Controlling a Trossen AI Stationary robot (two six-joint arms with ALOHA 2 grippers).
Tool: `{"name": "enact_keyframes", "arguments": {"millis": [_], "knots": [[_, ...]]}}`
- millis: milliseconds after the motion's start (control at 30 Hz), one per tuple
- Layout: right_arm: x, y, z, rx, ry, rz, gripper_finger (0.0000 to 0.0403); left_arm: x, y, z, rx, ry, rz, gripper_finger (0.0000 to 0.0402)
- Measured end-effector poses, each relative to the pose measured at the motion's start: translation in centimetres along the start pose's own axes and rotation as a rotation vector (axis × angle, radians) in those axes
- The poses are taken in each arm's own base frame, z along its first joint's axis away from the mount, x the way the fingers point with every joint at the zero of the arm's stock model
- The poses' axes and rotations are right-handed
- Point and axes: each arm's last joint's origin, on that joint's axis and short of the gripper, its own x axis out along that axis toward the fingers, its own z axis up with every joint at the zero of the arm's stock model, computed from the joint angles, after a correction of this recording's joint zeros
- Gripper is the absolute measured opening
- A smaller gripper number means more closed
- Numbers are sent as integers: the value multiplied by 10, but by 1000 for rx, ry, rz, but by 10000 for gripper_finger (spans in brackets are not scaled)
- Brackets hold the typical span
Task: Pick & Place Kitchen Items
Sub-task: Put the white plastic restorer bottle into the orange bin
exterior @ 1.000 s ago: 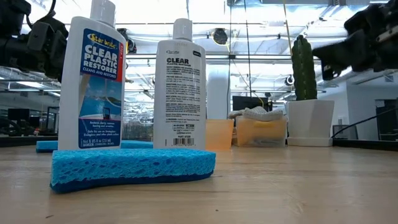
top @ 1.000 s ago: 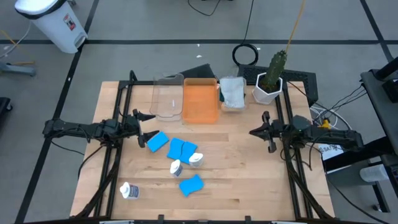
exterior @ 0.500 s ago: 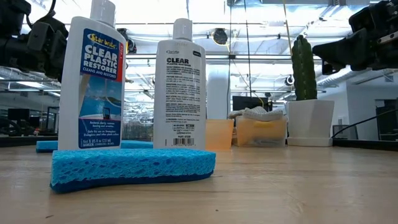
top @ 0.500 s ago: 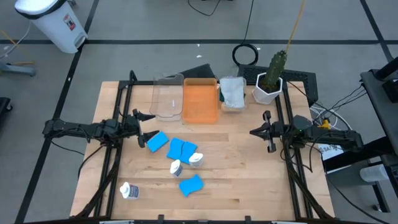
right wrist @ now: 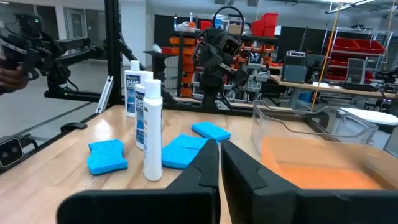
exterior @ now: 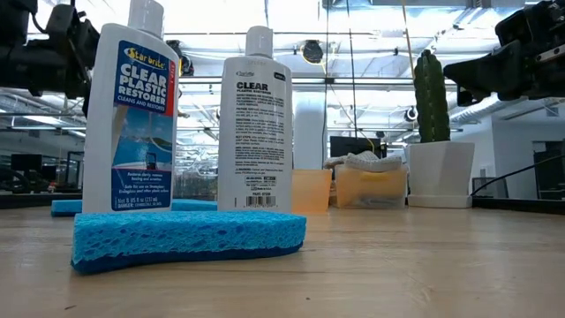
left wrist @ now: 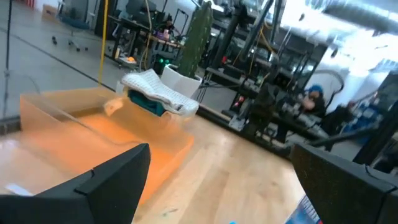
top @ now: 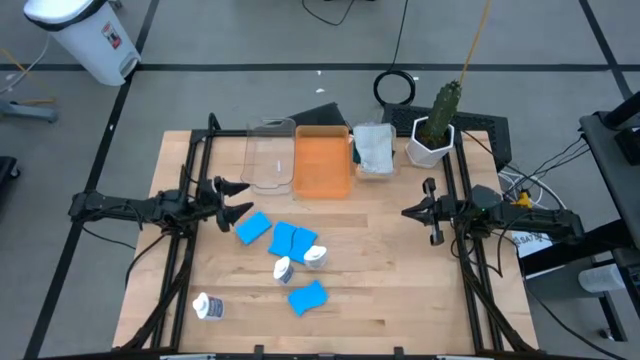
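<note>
Several blue sponges [top: 285, 238] lie flat in the middle of the wooden table. Among them two white labelled bottles [top: 283, 269] stand upright, and a third bottle [top: 208, 307] is at the near left. Folded cloths [top: 374, 148] lie piled at the far edge beside the orange bin. My left gripper [top: 236, 198] hovers level at the table's left side, open, with nothing between its fingers [left wrist: 112, 180]. My right gripper [top: 408, 212] hovers level at the right side, shut and empty; its fingers [right wrist: 214, 158] point at the sponges and bottles.
A clear bin [top: 270, 155] and an orange bin [top: 322, 160] stand side by side at the far edge. A white pot with a cactus [top: 432, 130] stands at the far right corner. Black frame rails [top: 190, 170] run along both table sides. Bare wood lies between the sponges and my right gripper.
My left gripper has rolled about its own pointing line while staying in place; its two fingers now show closer together from above. My right gripper has stayed in place and has stayed shut. No object has moved.
</note>
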Motion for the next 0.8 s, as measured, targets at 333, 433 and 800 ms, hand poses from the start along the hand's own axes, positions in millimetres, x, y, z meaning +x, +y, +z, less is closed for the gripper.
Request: {"name": "enact_keyframes", "arguments": {"millis": [333, 433, 800], "knots": [[0, 0, 0, 0, 0, 0, 0, -1, -3, 10, -144, -111, -5, 395], [0, 0, 0, 0, 0, 0, 0, 0, -2, 9, -136, -102, 0, 395], [0, 0, 0, 0, 0, 0, 0, 19, -24, 19, -89, 10, -153, 395]]}}
